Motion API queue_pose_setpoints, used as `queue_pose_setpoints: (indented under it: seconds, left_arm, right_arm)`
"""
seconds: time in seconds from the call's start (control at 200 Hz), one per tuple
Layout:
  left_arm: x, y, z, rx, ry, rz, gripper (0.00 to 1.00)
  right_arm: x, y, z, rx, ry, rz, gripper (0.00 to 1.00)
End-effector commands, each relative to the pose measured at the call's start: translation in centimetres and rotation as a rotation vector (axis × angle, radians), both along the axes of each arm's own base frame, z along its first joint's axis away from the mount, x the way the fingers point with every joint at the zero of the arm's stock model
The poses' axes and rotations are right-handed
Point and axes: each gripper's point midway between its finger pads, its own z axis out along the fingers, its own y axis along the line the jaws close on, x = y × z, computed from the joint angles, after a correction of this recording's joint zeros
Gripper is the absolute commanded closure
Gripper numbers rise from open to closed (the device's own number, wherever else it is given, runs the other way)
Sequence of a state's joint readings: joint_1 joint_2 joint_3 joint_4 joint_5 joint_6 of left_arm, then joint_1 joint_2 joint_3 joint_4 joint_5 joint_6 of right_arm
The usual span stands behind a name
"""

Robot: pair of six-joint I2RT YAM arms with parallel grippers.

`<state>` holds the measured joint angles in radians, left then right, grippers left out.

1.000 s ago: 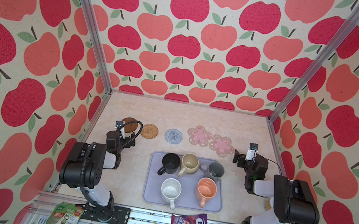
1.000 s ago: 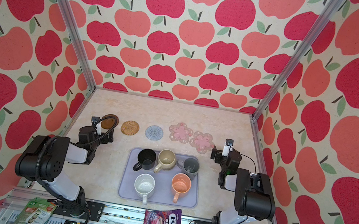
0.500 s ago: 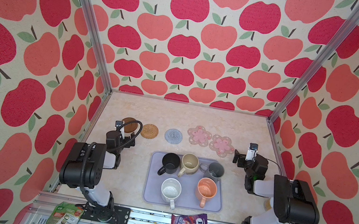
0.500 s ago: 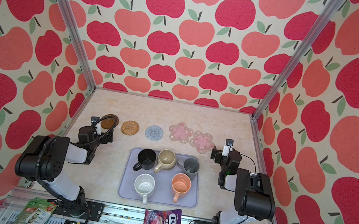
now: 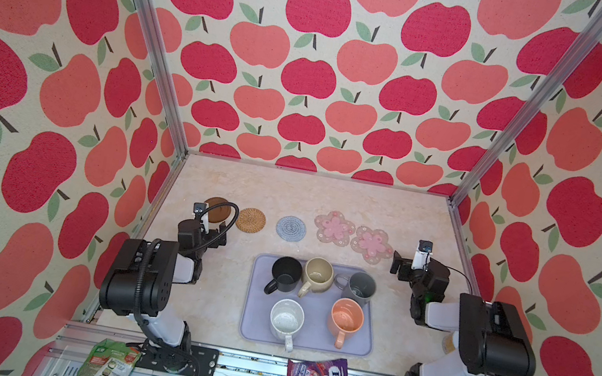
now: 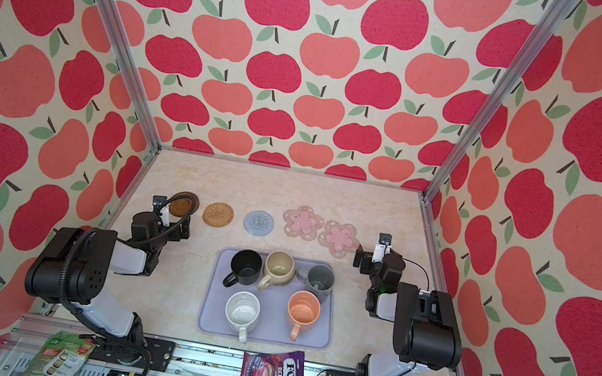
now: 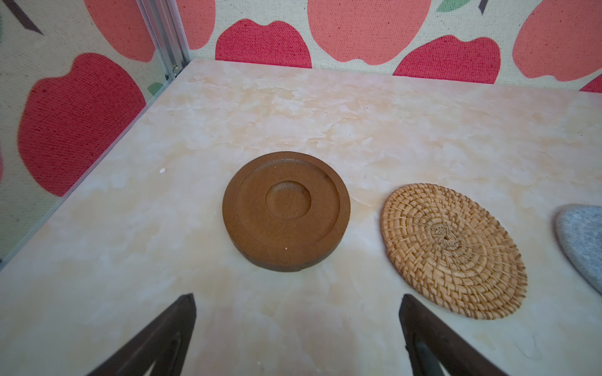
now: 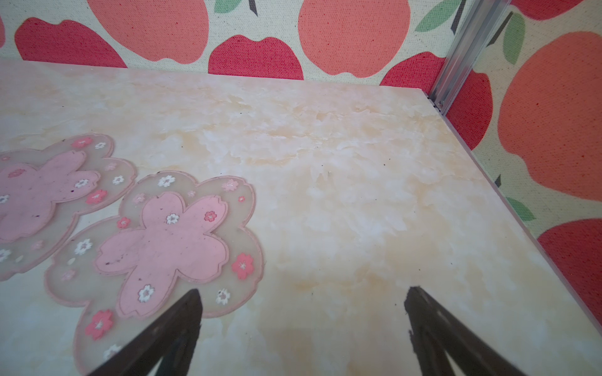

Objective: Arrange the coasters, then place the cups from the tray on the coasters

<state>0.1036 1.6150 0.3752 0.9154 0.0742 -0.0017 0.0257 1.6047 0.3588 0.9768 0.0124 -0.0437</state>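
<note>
Coaster arrangement appears complete, with five coasters [image 5: 290, 229] in a row at 12 o'clock from the lavender tray [image 5: 312, 339], while all five mugs [image 5: 318, 275] stand on the tray awaiting transfer, and the left gripper [image 7: 296, 299] and right gripper [image 8: 303, 293] are released and empty.

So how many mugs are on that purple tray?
5: black mug, beige mug and grey mug in the far row; speckled white mug and orange mug nearer. None seem hidden.

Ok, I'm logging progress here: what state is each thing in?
Brown coaster, bare.
Rattan coaster, bare.
Grey coaster, bare.
Inner pink coaster, bare.
Outer pink coaster, bare, touching it.
Black mug, upright on tray.
Beige mug, same.
Grey mug, same.
White mug, same.
Orange mug, same.
Tray, holds all five mugs.
Left gripper, open, empty.
Right gripper, open, empty.
</note>
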Motion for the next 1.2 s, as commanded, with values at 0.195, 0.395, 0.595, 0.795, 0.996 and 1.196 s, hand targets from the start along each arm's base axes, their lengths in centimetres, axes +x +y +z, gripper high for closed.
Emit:
queue_pose_setpoints:
  seconds: [0.195, 0.395, 0.595, 0.795, 0.996, 1.196]
  left_arm:
    - [0.6, 1.8, 3.1, 0.034, -0.026, 0.118, 0.01]
    - [0.8, 2.4, 5.7, 0.073, 0.013, 0.188, 0.01]
    - [0.6, 2.1, 8.7, 0.058, 0.037, 0.206, 0.01]
    - [0.4, 0.5, 12.7, -0.008, 0.038, 0.162, 0.01]
    - [0.4, 0.2, 15.2, -0.105, 0.061, 0.189, 0.01]
    - [0.8, -2.3, 16.2, -0.16, 0.042, 0.083, 0.01]
  right_arm:
    - [0.0, -0.1, 2.6, 0.005, -0.063, -0.016, 0.01]
    - [-0.6, -0.4, 4.2, 0.001, -0.063, -0.029, 0.01]
    - [-0.7, 0.0, 5.8, -0.008, -0.008, -0.017, 0.01]
    - [-0.8, -0.1, 8.3, -0.037, 0.011, -0.027, 0.01]
    - [-1.0, 0.7, 10.7, -0.023, -0.004, -0.021, 0.01]
    - [-1.0, 2.2, 12.7, -0.023, -0.034, 0.02, 0.01]
